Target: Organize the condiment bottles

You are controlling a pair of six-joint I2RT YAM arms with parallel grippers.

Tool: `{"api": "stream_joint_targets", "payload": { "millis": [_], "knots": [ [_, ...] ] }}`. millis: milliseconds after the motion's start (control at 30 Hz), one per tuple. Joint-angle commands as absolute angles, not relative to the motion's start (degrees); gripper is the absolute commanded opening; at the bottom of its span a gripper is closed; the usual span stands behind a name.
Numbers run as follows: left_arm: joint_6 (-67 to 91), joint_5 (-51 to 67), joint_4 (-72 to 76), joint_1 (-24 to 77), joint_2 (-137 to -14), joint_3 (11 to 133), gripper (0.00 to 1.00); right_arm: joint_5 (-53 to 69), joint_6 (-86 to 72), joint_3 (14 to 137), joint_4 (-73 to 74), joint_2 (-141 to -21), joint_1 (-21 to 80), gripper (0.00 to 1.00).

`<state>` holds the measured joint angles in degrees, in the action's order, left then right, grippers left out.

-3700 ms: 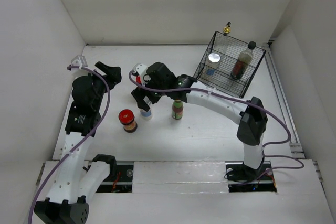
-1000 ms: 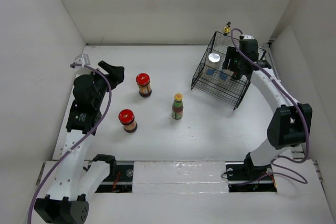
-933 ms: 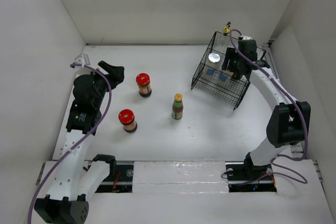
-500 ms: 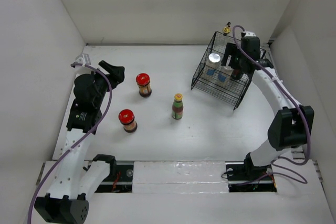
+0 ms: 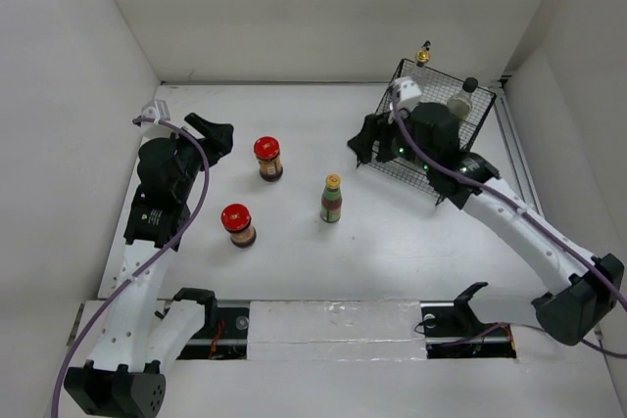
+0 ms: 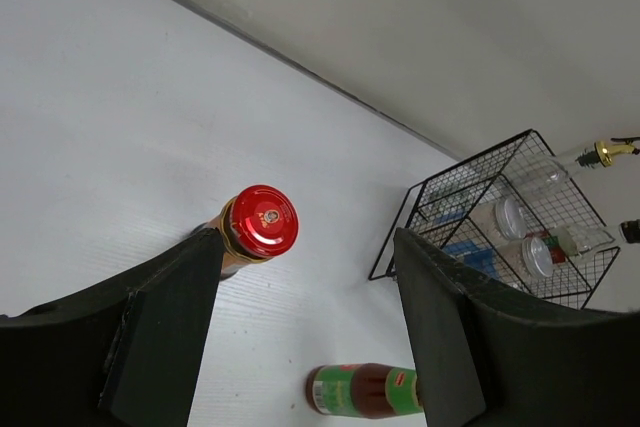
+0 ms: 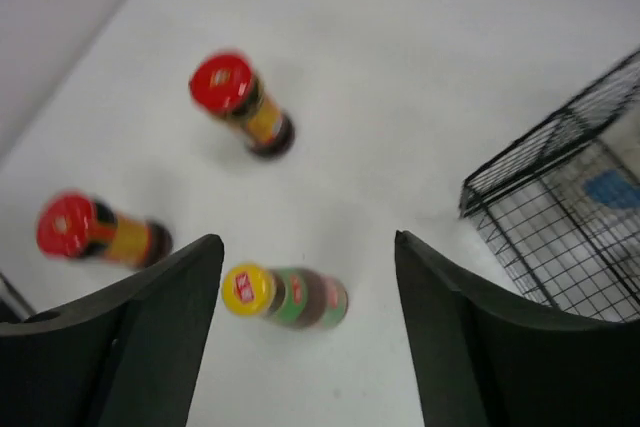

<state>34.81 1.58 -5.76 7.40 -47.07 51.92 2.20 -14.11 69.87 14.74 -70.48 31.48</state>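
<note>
L pincer (image 6: 305,247): jaws apart, nothing betw. them; hangs over left rear of the bench (image 5: 294,261), clear of every btl.
R pincer (image 7: 305,242): jaws apart, empty; hangs just left of the wire basket (image 6: 455,187), arm crossing over the basket's front. Wrist view blurred.
Rear red-lid jar (image 5: 266,157): upright on bench, near L pincer but not touching. Yellow/gold label band, dark contents.
Front red-lid jar (image 5: 237,224): upright on bench, nearer the arm bases, apart from the rear one. Same label band.
Green btl (image 5: 331,198): yellow cap, upright on bench, right of both red jars, betw. them and basket, touching neither.
White jar 1 (image 6: 511,215): silver cap, inside basket.
White jar 2 (image 6: 536,256): silver cap, inside basket, just beside jar 1.
Dark btl (image 5: 459,101): black cap, inside basket at its right rear corner.
Gold-top btl (image 5: 423,53): clear, inside basket, at its left rear corner.
Writing: none legible. Rear jar's lid has a small round emblem, too small to read. Green btl has a red patch on its label and a red mark on its cap, text unreadable. White jars show blue labels, no words made out.
Tally: 4 in basket, 3 on bench.
</note>
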Motion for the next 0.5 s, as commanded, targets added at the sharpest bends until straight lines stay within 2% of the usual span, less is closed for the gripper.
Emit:
{"api": "stream_joint_targets", "payload": {
  "millis": [0, 67, 333, 467],
  "knots": [
    [34.63, 2.81, -2.90, 7.12, -46.76, 52.91, 0.65, 4.31, -12.14, 68.03, 17.04, -71.45, 36.55, 0.79],
    [34.63, 2.81, -2.38, 7.12, -46.23, 52.91, 0.65, 4.31, -12.13, 66.63, 18.19, -71.98, 39.36, 0.86],
    [34.63, 3.34, -2.37, 7.12, -46.23, 52.38, 0.65, 5.63, -12.13, 66.61, 17.49, -76.54, 43.76, 0.88],
    [34.63, 3.34, -2.37, 7.12, -45.70, 52.38, 0.65, 5.63, -12.13, 68.29, 16.26, -80.76, 44.29, 0.78]
  ]
}}
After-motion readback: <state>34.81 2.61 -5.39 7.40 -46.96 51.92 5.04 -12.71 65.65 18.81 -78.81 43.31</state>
